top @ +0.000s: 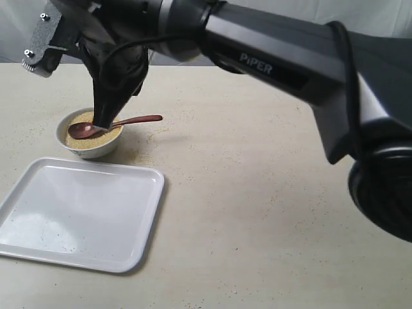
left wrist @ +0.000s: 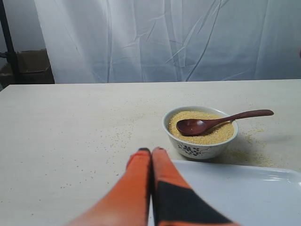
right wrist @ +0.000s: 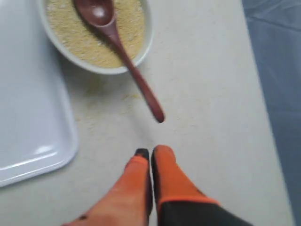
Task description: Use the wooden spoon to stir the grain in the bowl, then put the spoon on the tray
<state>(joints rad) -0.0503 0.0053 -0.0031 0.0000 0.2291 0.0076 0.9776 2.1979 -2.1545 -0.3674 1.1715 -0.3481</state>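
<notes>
The large flat white rectangular tray point(right wrist: 33, 117) lies beside my right pincer point(right wrist: 150, 151), its fingers together, empty. Ahead, the small white ceramic bowl point(right wrist: 146, 40) holds the dark reddish-brown wooden spoon point(right wrist: 124, 56), head in yellowish grain point(right wrist: 70, 37), handle pointing back at me, just beyond my tips.

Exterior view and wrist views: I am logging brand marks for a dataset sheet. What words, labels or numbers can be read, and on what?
"PiPER": white letters on the black arm.
Blue markings on the bowl: a painted pattern, not readable as text.
No text shows on the tray or the wooden spoon.
</notes>
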